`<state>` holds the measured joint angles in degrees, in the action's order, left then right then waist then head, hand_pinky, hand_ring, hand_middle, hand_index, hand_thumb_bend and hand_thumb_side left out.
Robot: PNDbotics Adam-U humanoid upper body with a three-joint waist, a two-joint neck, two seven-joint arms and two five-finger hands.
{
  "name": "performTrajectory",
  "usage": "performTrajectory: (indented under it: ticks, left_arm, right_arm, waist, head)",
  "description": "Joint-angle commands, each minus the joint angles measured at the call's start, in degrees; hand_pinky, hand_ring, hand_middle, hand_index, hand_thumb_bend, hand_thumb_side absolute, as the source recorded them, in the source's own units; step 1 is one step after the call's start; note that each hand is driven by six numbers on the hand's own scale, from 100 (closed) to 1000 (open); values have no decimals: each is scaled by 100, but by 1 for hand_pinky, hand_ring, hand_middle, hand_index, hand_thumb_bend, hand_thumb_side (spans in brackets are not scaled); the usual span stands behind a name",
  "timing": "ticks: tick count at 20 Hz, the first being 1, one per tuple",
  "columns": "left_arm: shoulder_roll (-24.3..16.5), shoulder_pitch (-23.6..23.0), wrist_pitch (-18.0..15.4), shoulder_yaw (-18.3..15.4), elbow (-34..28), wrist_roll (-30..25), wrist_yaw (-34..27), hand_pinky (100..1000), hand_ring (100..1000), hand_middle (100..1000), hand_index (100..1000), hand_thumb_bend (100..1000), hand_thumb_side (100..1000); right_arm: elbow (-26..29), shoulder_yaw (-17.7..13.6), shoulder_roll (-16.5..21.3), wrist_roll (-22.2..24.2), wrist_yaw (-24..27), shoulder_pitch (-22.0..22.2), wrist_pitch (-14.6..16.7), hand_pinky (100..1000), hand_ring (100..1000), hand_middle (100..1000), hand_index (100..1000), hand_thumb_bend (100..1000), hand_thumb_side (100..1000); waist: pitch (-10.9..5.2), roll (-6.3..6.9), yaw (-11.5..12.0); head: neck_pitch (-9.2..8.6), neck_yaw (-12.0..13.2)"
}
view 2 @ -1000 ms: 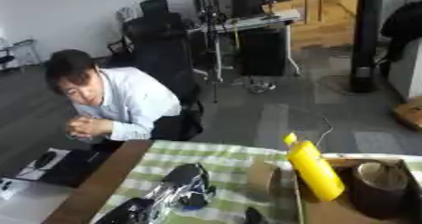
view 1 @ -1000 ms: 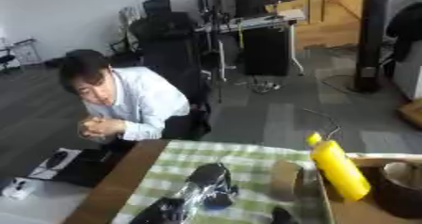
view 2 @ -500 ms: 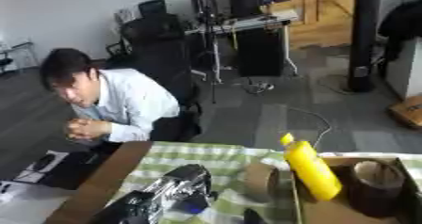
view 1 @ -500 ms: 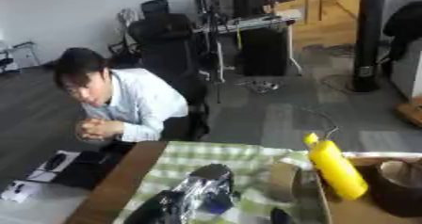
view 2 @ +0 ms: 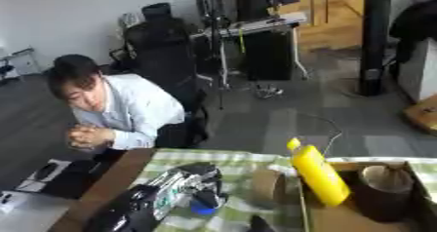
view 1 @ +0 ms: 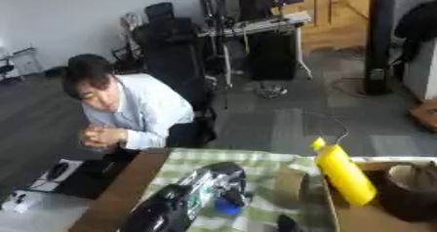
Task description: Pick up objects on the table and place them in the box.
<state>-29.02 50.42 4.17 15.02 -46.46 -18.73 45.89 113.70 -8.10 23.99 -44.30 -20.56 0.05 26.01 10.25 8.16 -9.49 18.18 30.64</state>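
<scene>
Left eye view has my head pitched high, so I get only the far strip of the table (view 1: pixel 128 187) with its green checked cloth (view 1: pixel 265 160). At about 7 o'clock my left hand (view 1: pixel 184 202) comes up from the bottom edge, black and silver. A blue round thing (view 2: pixel 203 207) sits against it at its right side, but I cannot tell whether the fingers are curled round it or just touching it. Toward 6 o'clock a brown tape roll (view 2: pixel 269 188) stands on edge on the cloth, just outside the box, so that one is left to do. At 5 o'clock the yellow bottle (view 1: pixel 343 172) leans over the left wall of the cardboard box (view 1: pixel 341 216), and a dark brown tape roll sits inside at 4 o'clock. I judge the job partly done. My right hand shows in neither view.
</scene>
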Motion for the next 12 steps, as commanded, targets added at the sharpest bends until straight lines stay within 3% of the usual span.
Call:
performTrajectory:
  ticks: [1,12]
  left_arm:
    - [-268,165,66,0,-164,-104,-13,100,100,100,100,167,288]
    - [-339,401,185,-29,-319,-269,220,100,100,100,100,201,258]
  right_arm:
    - [89,-54,168,-628,14,-13,580,890,966,797,734,100,1000]
    - [89,-58,182,-632,21,-6,554,890,966,797,734,100,1000]
  waist:
    - [-103,-26,1]
    - [-128,-9,24]
  head:
    - [70,-15]
    - [106,-13]
